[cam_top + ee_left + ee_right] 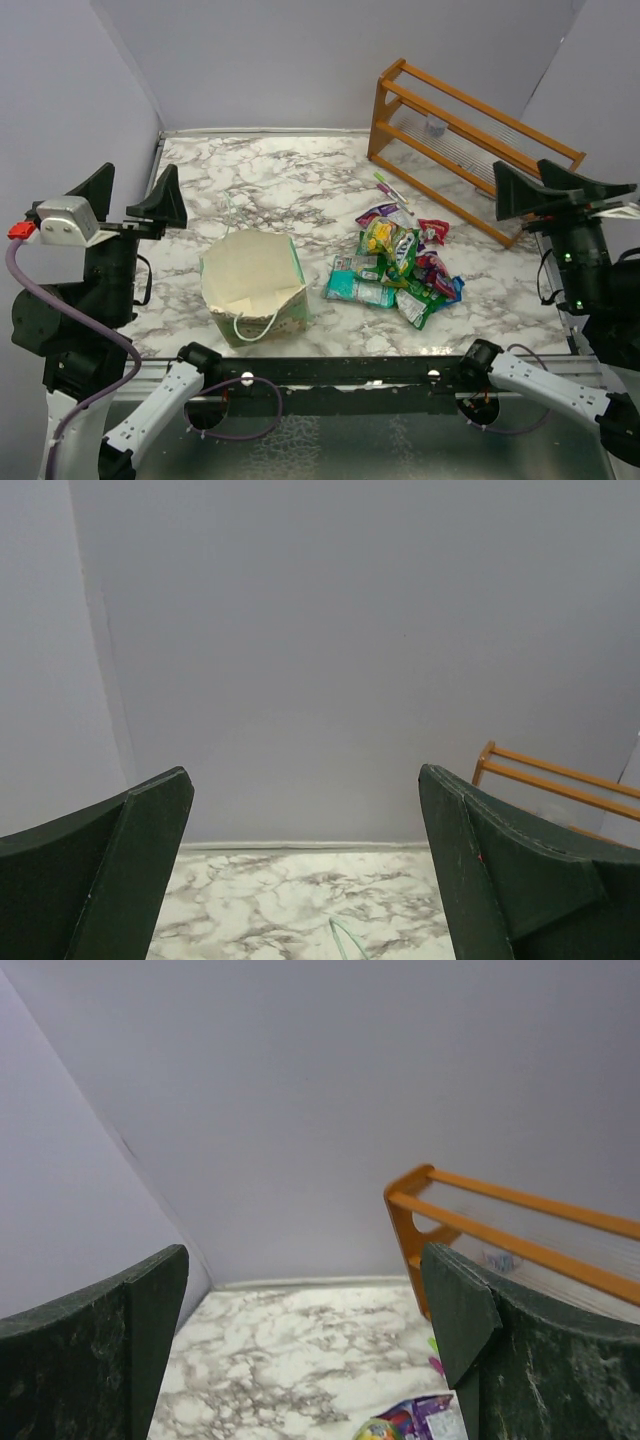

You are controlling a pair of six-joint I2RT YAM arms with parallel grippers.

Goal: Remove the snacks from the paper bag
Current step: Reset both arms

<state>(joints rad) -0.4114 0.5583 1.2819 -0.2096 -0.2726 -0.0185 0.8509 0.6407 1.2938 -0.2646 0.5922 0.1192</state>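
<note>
Top view only: one paper bag point(255, 285) standing on the marble counter point(280, 180), front left of centre, mouth open upward, cream inside showing, white cord handle hanging over the near side. To its right, lying out on the counter, the snacks point(400, 265) in one overlapping heap. Roughly eight packets, though the overlap makes an exact count shaky. Teal packet point(350, 283) nearest the bag, just beside it. One pink-and-green pen point(393, 192) just behind the heap, and one wooden rack point(470, 140) at the back right.

Left wrist view: wall, a strip of marble and a corner of the rack. Only a cord handle of the bag, and no packets, in frame. Right wrist view: more of the rack, plus the far edge of the heap, with a purple packet point(430, 1415) at the bottom.

Print on the packets too small to read anywhere.

Left claw point(132, 195) raised off the counter at the left edge, spread wide. Right claw point(550, 185) likewise at the right edge, spread wide.
</note>
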